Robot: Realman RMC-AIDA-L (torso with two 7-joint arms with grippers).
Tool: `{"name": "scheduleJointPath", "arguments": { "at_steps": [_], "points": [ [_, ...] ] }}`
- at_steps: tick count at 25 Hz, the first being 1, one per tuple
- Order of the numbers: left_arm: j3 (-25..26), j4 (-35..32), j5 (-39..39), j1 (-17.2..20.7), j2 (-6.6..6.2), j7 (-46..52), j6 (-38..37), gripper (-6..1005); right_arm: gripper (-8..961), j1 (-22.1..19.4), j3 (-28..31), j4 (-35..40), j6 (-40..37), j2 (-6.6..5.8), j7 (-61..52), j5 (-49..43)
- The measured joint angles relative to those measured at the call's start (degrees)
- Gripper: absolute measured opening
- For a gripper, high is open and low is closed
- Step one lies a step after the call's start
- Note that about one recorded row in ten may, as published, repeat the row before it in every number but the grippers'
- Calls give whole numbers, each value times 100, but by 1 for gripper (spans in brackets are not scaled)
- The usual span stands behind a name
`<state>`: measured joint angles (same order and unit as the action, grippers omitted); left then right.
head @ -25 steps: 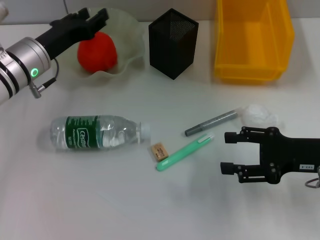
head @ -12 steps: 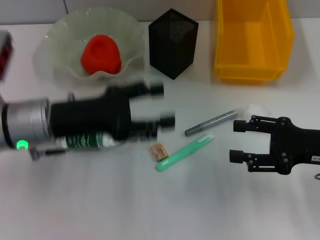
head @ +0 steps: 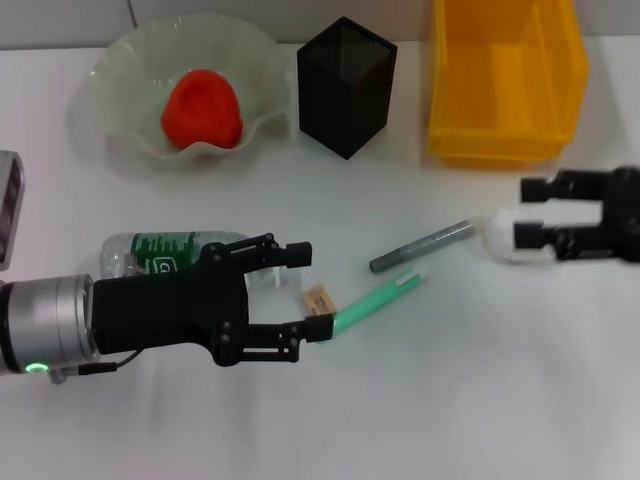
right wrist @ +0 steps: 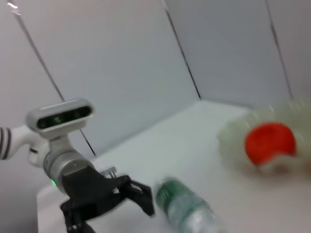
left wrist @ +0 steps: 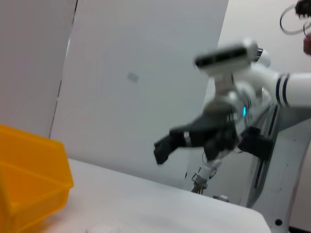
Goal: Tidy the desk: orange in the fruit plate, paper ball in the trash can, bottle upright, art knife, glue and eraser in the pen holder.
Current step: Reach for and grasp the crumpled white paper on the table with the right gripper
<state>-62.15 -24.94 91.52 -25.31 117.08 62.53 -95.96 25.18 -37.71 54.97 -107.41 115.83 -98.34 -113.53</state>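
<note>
Moved: left gripper (head: 302, 292) from plate to bottle (head: 170, 258), open, empty | right gripper (head: 532, 214) open well above light, crushable paper ball (head: 505, 234) | bottle smooth, grasp mid-body

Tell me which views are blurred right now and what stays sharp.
Head view: right gripper above the paper ball is motion-smeared; left gripper, bottle and pen holder are crisp. Left wrist view: the right gripper is smeared. Right wrist view: the bottle and orange are soft.
</note>
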Motion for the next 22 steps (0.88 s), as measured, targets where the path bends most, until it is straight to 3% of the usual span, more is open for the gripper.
{"name": "scheduleJointPath", "arguments": {
  "at_steps": [2,3,5,8,10,12,14,15,18,22],
  "points": [
    [-10,0,3,0,4,-10,14,859,771,186,11,615,-153,-69,-922,-357],
    [-20,5,11,5,15,-68,62,859,771,495,3,1081,-277,-157,-1657,-922],
    [-19,9,13,7,18,-90,73,859,771,619,-9,1206,-303,-188,-1890,-1163],
    [-14,23,16,10,38,-155,170,859,770,1343,-37,1435,-194,-268,-2957,-2832],
    [-14,23,16,10,38,-155,170,859,770,1508,-51,1424,-160,-266,-3076,-3250],
    [-16,24,16,11,47,-156,213,859,770,1724,-180,1361,-37,-224,-3160,-3826],
    [-21,25,16,9,65,-158,286,859,770,1821,-643,1297,360,-49,-3195,-4276],
    [-23,25,16,7,68,-158,289,859,770,1821,-643,1297,360,-49,-3195,-4276],
    [-2,25,16,7,69,-159,290,859,770,1753,-1223,1203,1013,224,-3203,-4516],
    [24,25,15,9,78,-161,295,859,766,1749,-1444,994,1323,301,-3192,-4517]
  ]
}}
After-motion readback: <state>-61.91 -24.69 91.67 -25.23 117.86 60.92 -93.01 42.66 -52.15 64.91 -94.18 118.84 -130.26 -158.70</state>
